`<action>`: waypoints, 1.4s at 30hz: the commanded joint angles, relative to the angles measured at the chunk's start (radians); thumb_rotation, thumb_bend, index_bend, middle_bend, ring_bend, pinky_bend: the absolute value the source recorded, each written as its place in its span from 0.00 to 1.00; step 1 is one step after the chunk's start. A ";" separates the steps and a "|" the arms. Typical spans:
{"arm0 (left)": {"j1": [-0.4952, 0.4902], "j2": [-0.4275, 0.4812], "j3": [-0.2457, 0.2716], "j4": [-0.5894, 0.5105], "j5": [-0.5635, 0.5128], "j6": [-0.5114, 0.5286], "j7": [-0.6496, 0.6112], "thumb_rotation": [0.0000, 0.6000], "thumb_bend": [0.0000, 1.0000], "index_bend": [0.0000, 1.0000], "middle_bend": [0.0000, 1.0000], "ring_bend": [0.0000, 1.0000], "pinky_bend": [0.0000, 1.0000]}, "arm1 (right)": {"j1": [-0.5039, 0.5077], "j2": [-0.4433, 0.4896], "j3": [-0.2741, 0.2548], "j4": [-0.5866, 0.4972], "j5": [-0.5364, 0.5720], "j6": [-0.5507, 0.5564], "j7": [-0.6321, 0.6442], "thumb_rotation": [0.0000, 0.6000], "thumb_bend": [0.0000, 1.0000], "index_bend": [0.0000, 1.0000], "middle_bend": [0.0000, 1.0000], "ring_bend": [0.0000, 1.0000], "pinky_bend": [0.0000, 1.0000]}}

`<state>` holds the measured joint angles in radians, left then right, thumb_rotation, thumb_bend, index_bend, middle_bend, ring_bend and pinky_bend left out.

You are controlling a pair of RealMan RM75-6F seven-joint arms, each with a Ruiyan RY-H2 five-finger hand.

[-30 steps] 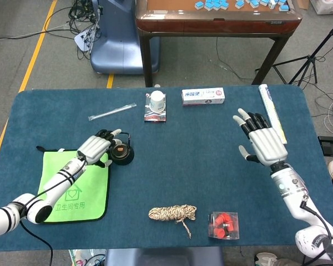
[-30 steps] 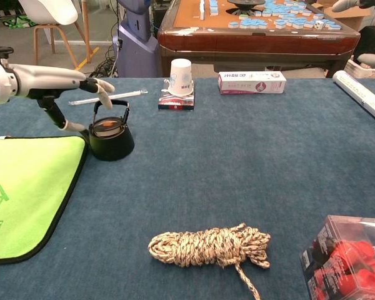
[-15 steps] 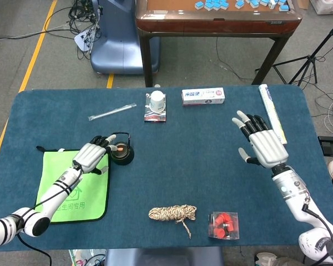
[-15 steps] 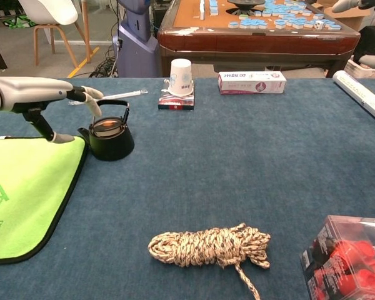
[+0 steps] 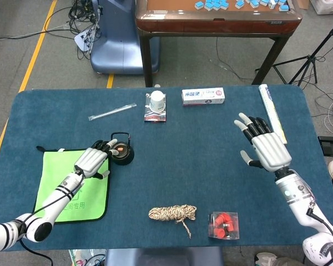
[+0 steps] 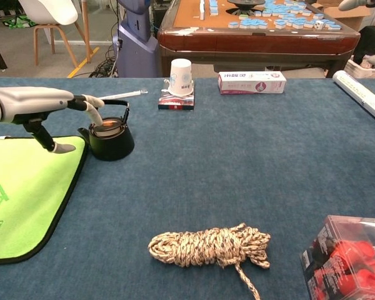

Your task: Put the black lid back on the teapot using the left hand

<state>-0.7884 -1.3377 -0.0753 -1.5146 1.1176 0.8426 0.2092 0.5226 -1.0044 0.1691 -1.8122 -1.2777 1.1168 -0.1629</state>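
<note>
The black teapot (image 5: pixel 121 154) (image 6: pixel 110 139) stands just right of the green cloth (image 5: pixel 72 188), its wire handle upright. Its top shows a dark disc with a brownish centre; I cannot tell whether that is the black lid, and no separate lid shows anywhere. My left hand (image 5: pixel 92 159) (image 6: pixel 42 102) hovers above the cloth's upper right corner, fingers stretched toward the pot's left side, holding nothing. Its fingertips (image 6: pixel 94 104) reach the handle's left edge. My right hand (image 5: pixel 263 146) is raised at the right of the table, open with fingers spread.
At the back stand a paper cup (image 5: pixel 157 101) on a small box, a toothpaste box (image 5: pixel 203 96) and a wrapped straw (image 5: pixel 112 111). A rope coil (image 5: pixel 172 213) and a clear box of red pieces (image 5: pixel 224 225) lie near the front edge. A white roll (image 5: pixel 272 111) runs along the right.
My left hand has moved slightly toward the near side. The right hand has barely moved.
</note>
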 commanded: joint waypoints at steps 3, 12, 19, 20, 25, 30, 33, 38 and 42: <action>0.001 -0.004 -0.003 -0.006 -0.017 -0.003 0.018 1.00 0.33 0.22 0.00 0.00 0.00 | -0.005 0.001 -0.002 0.008 -0.009 0.000 0.015 1.00 0.41 0.00 0.00 0.00 0.00; -0.006 -0.021 -0.010 -0.003 -0.070 -0.014 0.059 1.00 0.33 0.22 0.00 0.00 0.00 | -0.007 -0.003 -0.007 0.043 -0.034 -0.013 0.061 1.00 0.41 0.00 0.00 0.00 0.00; -0.018 -0.034 -0.014 -0.001 -0.102 -0.020 0.094 1.00 0.33 0.22 0.00 0.00 0.00 | -0.010 -0.007 -0.009 0.069 -0.047 -0.018 0.093 1.00 0.41 0.00 0.00 0.00 0.00; -0.018 -0.036 -0.013 -0.002 -0.106 -0.019 0.099 1.00 0.33 0.22 0.00 0.00 0.00 | -0.011 -0.007 -0.009 0.073 -0.049 -0.018 0.098 1.00 0.41 0.00 0.00 0.00 0.00; -0.017 -0.043 -0.011 -0.004 -0.119 -0.015 0.112 1.00 0.33 0.22 0.00 0.00 0.00 | -0.014 -0.007 -0.009 0.083 -0.060 -0.017 0.116 1.00 0.41 0.00 0.00 0.00 0.00; -0.013 -0.028 -0.013 -0.030 -0.115 0.004 0.122 1.00 0.33 0.22 0.00 0.00 0.00 | -0.021 -0.006 -0.012 0.088 -0.070 -0.010 0.130 1.00 0.41 0.00 0.00 0.00 0.00; -0.009 -0.006 -0.011 -0.061 -0.119 0.020 0.142 1.00 0.33 0.22 0.00 0.00 0.00 | -0.027 -0.007 -0.013 0.095 -0.074 -0.005 0.144 1.00 0.41 0.00 0.00 0.00 0.00; 0.000 0.035 -0.003 -0.115 -0.134 0.044 0.177 1.00 0.33 0.22 0.00 0.00 0.00 | -0.033 -0.007 -0.015 0.106 -0.082 -0.001 0.162 1.00 0.41 0.00 0.00 0.00 0.00; 0.025 0.094 0.008 -0.181 -0.133 0.069 0.175 1.00 0.33 0.22 0.00 0.00 0.00 | -0.045 0.001 -0.020 0.100 -0.096 0.016 0.166 1.00 0.41 0.00 0.00 0.00 0.00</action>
<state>-0.7760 -1.2670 -0.0734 -1.6716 0.9842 0.8985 0.3848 0.4804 -1.0056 0.1510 -1.7097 -1.3708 1.1291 0.0031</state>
